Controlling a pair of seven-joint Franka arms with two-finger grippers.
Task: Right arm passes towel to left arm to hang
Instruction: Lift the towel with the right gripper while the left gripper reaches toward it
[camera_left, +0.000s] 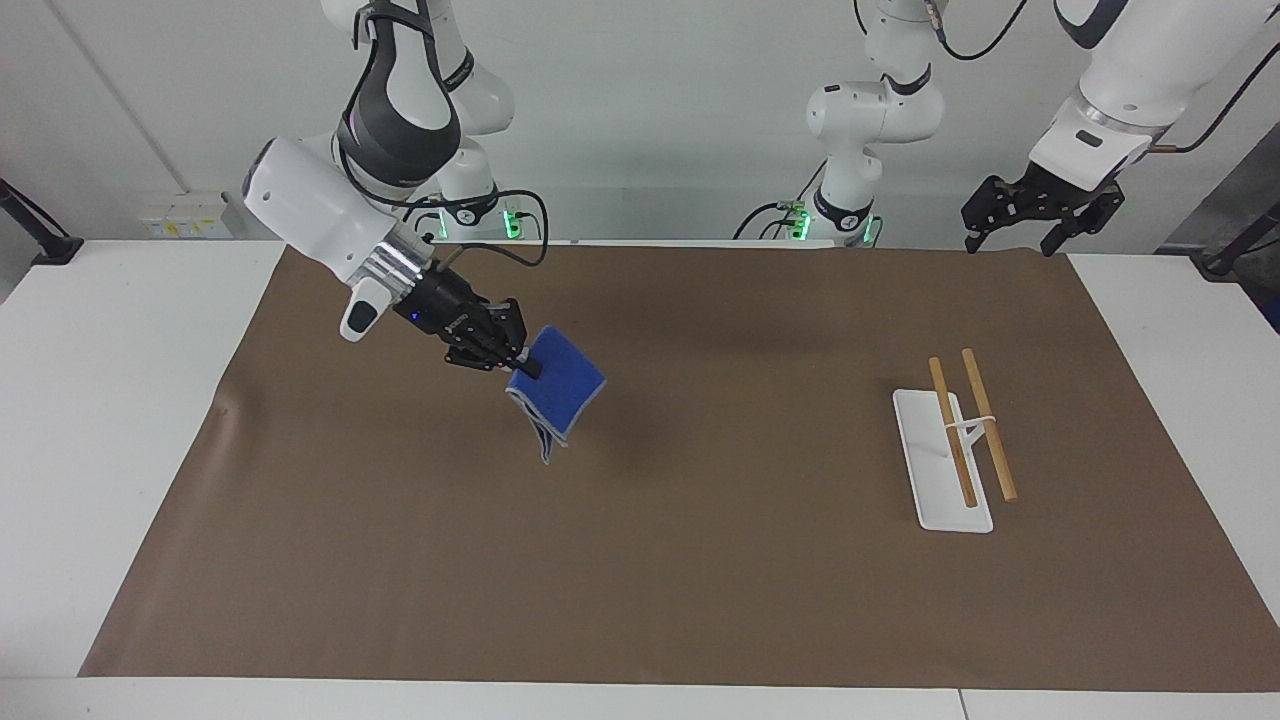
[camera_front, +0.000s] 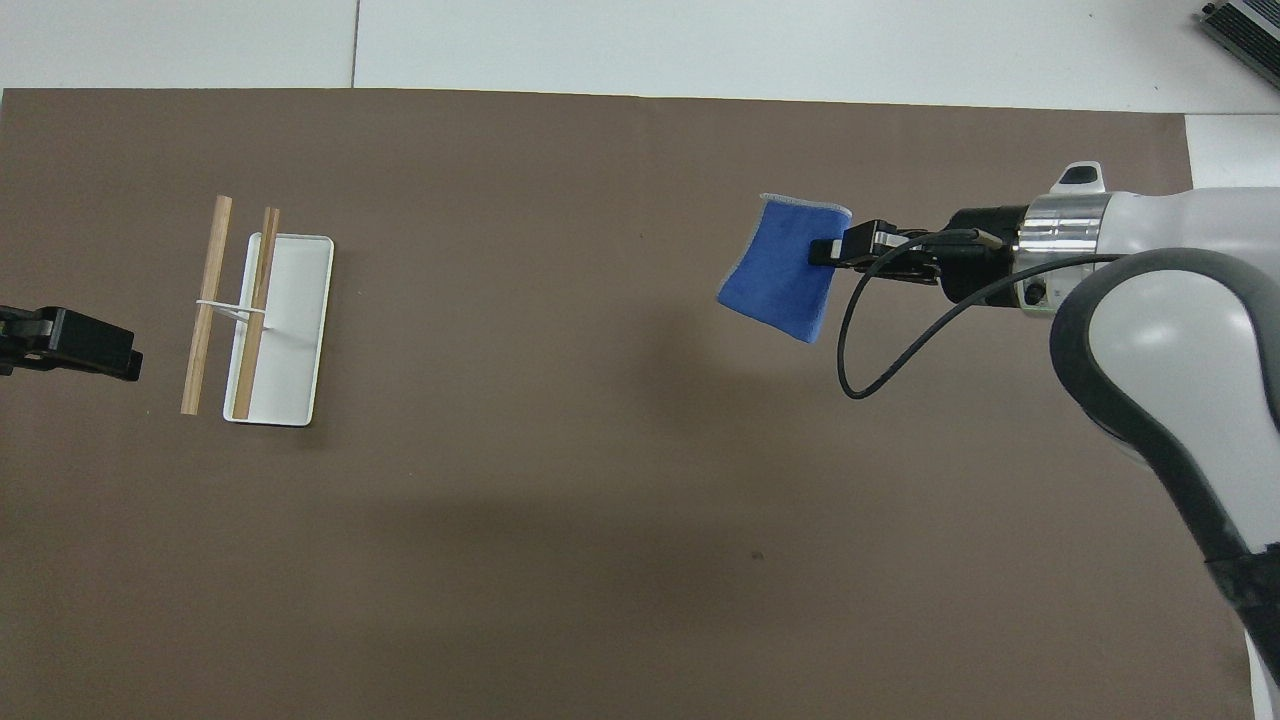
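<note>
In the facing view the right pincer (camera_left: 522, 362) is clenched on one edge of the towel (camera_left: 558, 392), which hangs folded in the air over the brown mat (camera_left: 640, 560) at the right arm's (camera_left: 330, 215) end of the desk (camera_left: 110, 400), clear of the surface with its shadow below. The left pincer (camera_left: 1035, 212) hangs raised over the mat's corner at the left arm's (camera_left: 1130, 90) end, its fingers spread and holding nothing; that arm waits. A white rack (camera_left: 940, 465) with two wooden rods (camera_left: 968, 425) stands on the mat toward that end, well apart from the towel. Both arms' upper parts are cut off by the top edge. In the overhead view the right pincer (camera_front: 835, 247) points sideways, its tips pinched on the towel (camera_front: 785, 270) near its edge, a black cable (camera_front: 880, 330) looping below. Only the tip of the left pincer (camera_front: 70, 342) shows at the picture's edge beside the rack (camera_front: 290, 330), the rest cut off.
</note>
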